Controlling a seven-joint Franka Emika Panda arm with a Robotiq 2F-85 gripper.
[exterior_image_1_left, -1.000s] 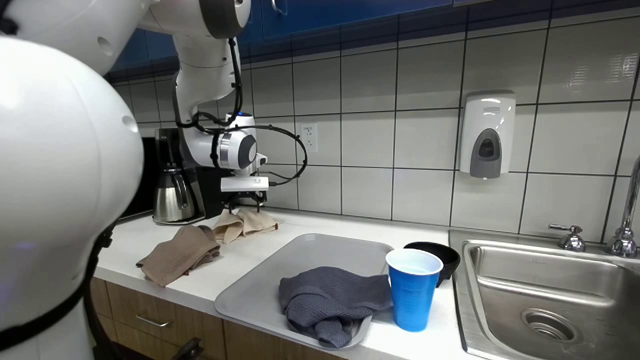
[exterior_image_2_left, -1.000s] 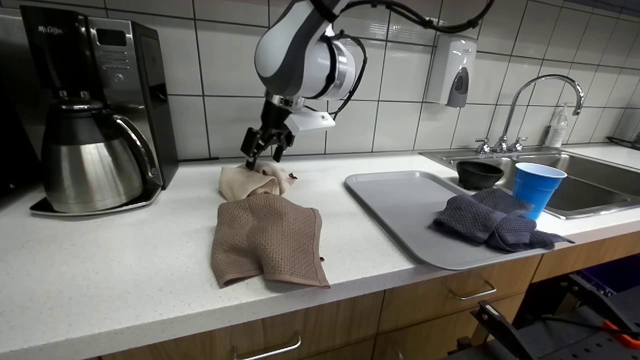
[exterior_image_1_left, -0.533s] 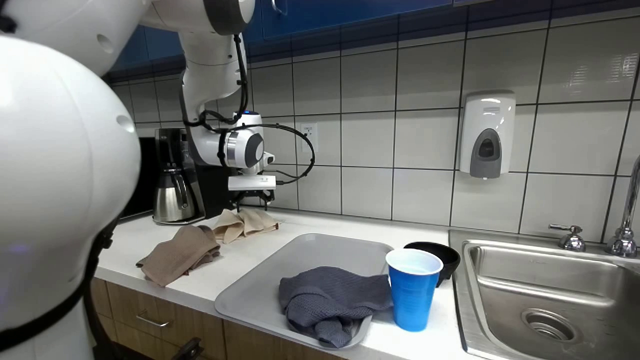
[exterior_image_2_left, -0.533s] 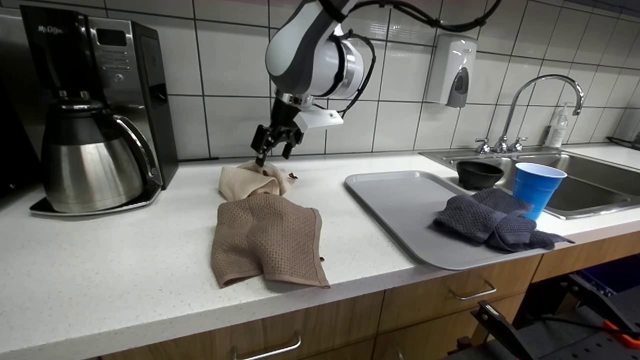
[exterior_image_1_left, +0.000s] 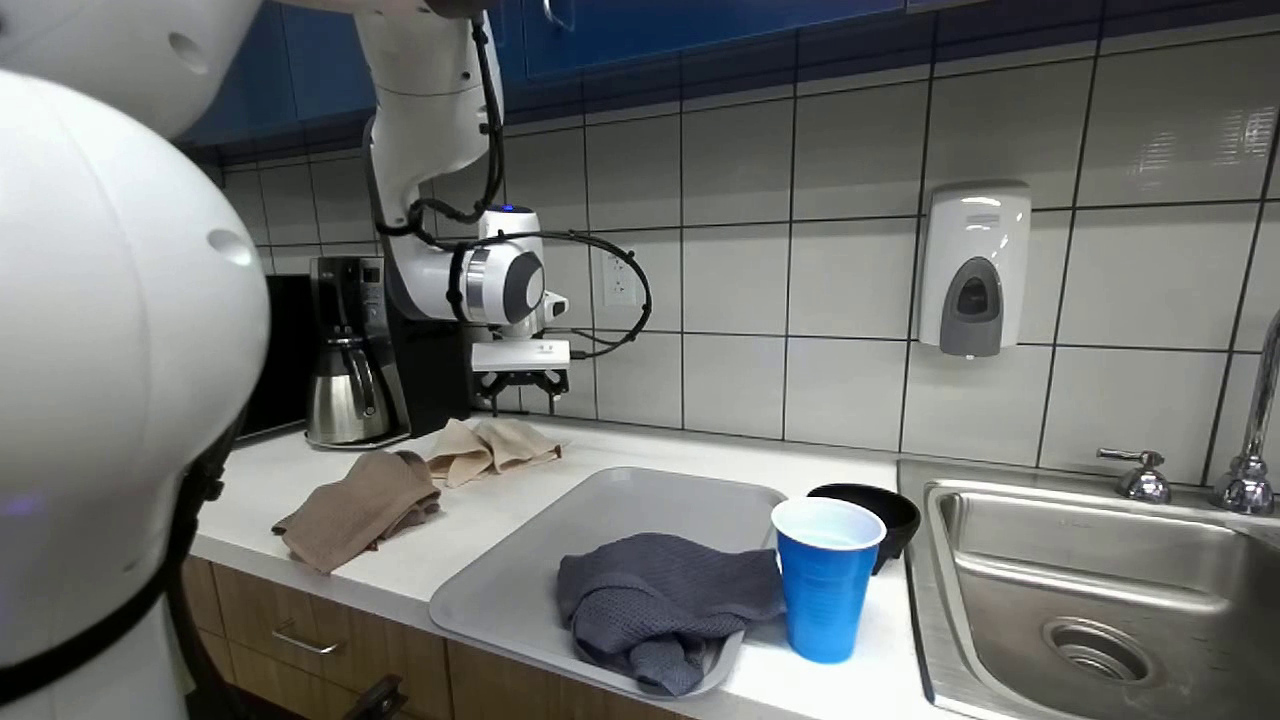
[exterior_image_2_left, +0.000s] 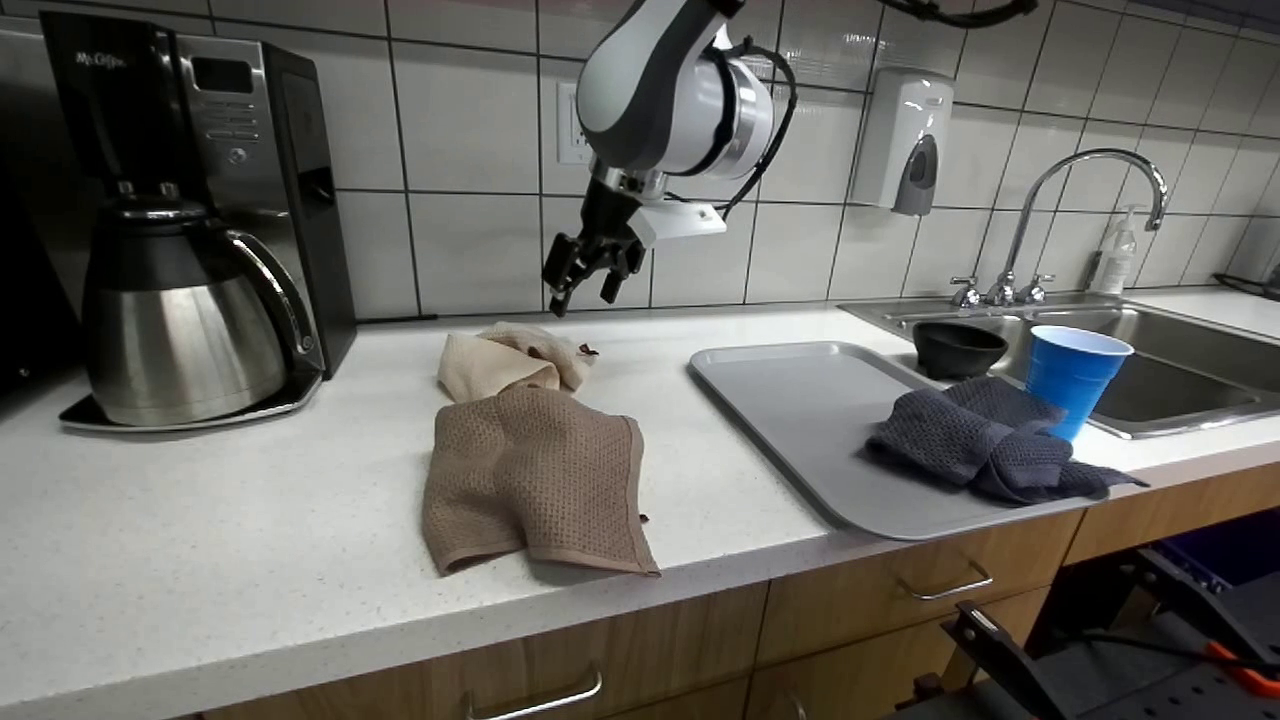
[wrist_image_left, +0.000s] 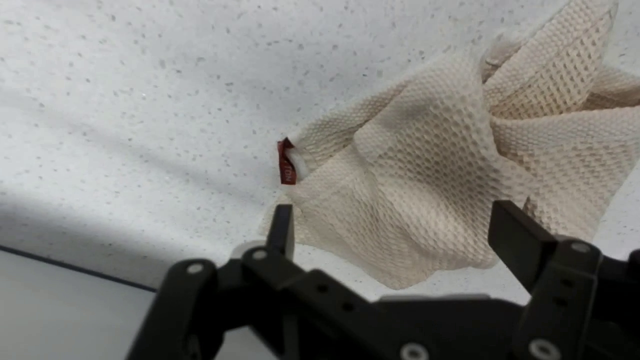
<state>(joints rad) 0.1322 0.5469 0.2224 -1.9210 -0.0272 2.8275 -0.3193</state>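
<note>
Beige towel (wrist_image_left: 430, 170) lies crumpled on the counter (exterior_image_2_left: 250, 530) beside the brown towel (exterior_image_2_left: 535, 475); gripper (wrist_image_left: 392, 225), wide and empty, hangs higher, apart. Clearance hard to judge; low sideways drift could snag loose folds.

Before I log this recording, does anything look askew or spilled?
Only untidiness: the charcoal waffle-weave cloth lies bunched, one end past the rim of the gray tray; the beige waffle-weave cloth near the gripper is crumpled. No spill stands out.

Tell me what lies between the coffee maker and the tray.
Between the coffee maker and the tray lie the beige cloth and the brown cloth, as an exterior view shows.
</note>
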